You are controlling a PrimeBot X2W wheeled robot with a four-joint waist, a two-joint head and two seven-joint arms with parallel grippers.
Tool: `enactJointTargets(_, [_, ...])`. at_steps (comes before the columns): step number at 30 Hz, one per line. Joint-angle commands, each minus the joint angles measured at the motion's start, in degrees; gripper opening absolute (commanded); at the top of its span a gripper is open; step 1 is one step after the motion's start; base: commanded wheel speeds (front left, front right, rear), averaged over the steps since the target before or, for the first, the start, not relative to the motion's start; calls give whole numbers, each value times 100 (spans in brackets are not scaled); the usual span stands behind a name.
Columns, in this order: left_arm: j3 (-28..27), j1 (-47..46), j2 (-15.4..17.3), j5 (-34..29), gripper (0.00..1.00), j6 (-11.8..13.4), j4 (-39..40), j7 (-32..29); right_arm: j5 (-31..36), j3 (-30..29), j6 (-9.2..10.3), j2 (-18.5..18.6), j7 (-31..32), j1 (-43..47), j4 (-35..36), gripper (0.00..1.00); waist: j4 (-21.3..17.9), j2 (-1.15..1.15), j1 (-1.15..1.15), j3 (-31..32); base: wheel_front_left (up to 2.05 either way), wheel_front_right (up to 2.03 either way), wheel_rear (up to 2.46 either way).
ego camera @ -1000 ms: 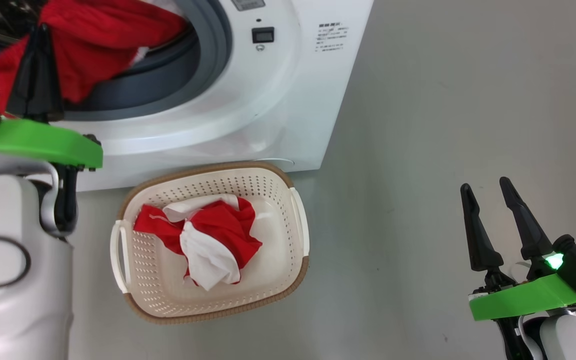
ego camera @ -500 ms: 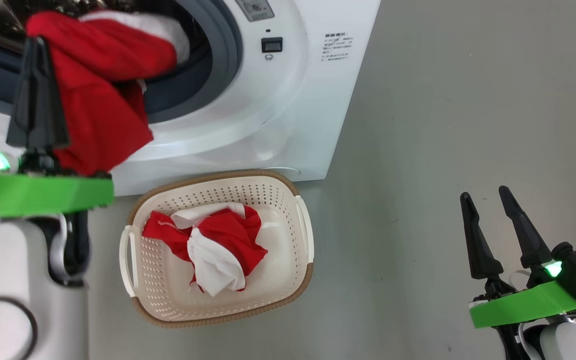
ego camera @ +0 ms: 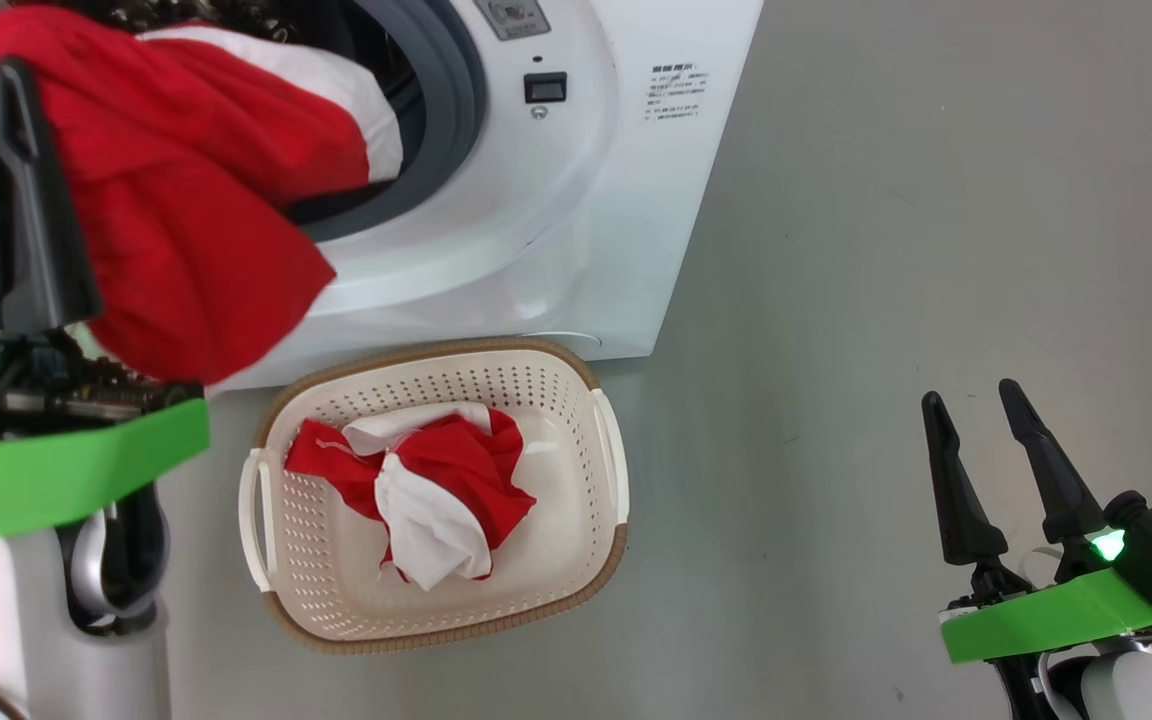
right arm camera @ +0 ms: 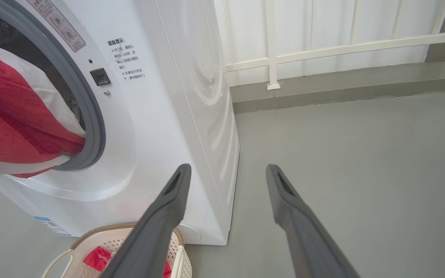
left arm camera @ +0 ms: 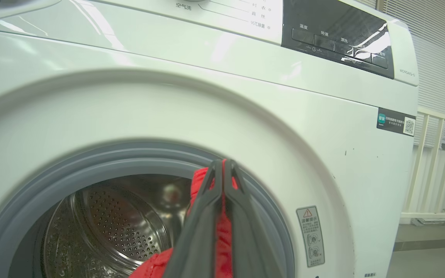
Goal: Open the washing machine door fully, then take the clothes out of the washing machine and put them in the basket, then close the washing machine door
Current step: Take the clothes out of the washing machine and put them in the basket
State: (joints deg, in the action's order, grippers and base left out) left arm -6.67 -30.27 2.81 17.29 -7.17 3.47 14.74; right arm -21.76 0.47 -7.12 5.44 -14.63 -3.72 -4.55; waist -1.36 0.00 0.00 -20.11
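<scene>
The left gripper sits at 10 o'clock in the head view, its two dark fingers pressed together on a red garment; the left wrist view shows red cloth pinched in the seam between them. The garment, red with a white panel, spills out of the washing machine at 11 o'clock, crosses the grey rubber ring and hangs down the white front; its lowest fold ends near the 11 o'clock corner of the basket. Behind the closed fingers the perforated steel drum is in view. The basket stands on the grey floor at 7 o'clock from the middle of the head view, close against the foot of the machine; a second garment, crumpled red and white, lies inside it. The right gripper is at 4 o'clock, fingers spread wide with nothing between them, above bare floor and well apart from the basket.
</scene>
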Motion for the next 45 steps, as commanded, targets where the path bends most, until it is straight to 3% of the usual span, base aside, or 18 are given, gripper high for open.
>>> enactJointTargets(1, [-146,162,122,-36,0,-31,290,26,-63,83,-36,77,-37,19,149,100,-3,0,0,-9,0,0,0])
enactJointTargets(6, [0,337,106,-91,0,-31,345,26,-60,79,-36,71,-37,6,152,100,-1,0,0,-43,0,0,0])
enactJointTargets(16, [244,541,70,-92,0,-32,-354,26,-64,83,-36,53,-37,-67,162,100,-28,0,0,-159,0,0,0])
enactJointTargets(45, [762,-98,71,-313,0,-32,-4449,26,-39,89,-36,-101,-37,-612,304,100,-279,0,0,-1317,0,0,0])
